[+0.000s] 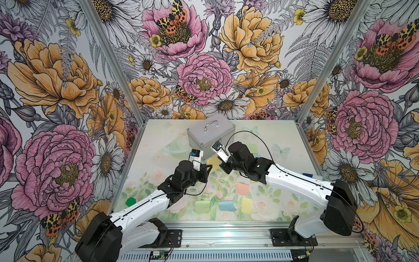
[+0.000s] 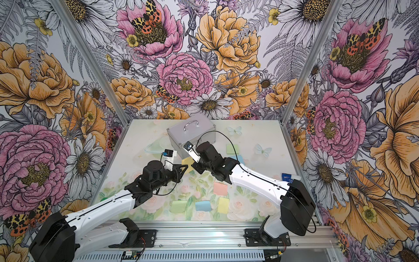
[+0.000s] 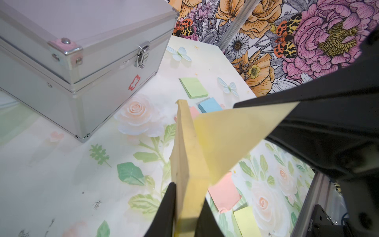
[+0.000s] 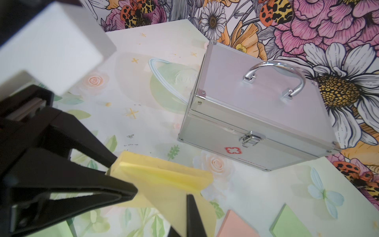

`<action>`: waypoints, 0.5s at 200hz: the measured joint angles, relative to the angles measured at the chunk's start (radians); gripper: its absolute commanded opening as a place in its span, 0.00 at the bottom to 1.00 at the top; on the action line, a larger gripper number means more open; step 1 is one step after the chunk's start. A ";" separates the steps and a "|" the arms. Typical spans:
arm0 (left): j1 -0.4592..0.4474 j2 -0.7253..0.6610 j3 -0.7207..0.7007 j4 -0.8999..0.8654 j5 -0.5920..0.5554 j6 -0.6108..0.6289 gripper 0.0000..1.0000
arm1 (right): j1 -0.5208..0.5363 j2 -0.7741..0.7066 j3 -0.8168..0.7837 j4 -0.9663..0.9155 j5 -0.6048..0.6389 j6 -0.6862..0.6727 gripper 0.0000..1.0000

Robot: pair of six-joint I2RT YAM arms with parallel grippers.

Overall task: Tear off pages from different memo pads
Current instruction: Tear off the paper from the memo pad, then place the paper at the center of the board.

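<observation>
My left gripper point(image 3: 185, 205) is shut on the yellow memo pad point(image 3: 188, 164), holding it on edge above the table in front of the silver case. The pad's top page point(image 3: 235, 131) is peeled away from the stack and stays joined along one edge. My right gripper point(image 4: 184, 223) is shut on that yellow page point(image 4: 164, 197). In both top views the pad point(image 1: 212, 161) point(image 2: 187, 161) shows between the two wrists. Green point(image 3: 193, 87), blue point(image 3: 209, 105) and salmon-pink point(image 3: 193, 111) memo pads lie behind it. Loose pages lie near the front: salmon-pink point(image 1: 242, 188), green point(image 1: 202, 206), blue point(image 1: 226, 205), yellow point(image 1: 246, 203).
The silver metal case point(image 1: 210, 136) with a handle stands at the back centre, close to both wrists. A green round object point(image 1: 130, 201) lies at the table's left edge by the left arm. A blue item point(image 1: 308, 175) sits at the right edge.
</observation>
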 measured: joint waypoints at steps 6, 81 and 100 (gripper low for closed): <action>0.000 -0.003 0.000 -0.002 0.000 0.000 0.14 | -0.002 -0.006 0.000 -0.001 0.008 0.005 0.00; 0.064 -0.073 0.000 -0.121 -0.026 -0.014 0.11 | -0.035 -0.089 -0.009 -0.006 0.195 0.029 0.00; 0.124 -0.130 0.000 -0.195 -0.027 -0.039 0.11 | -0.035 -0.096 0.008 -0.055 0.263 0.022 0.00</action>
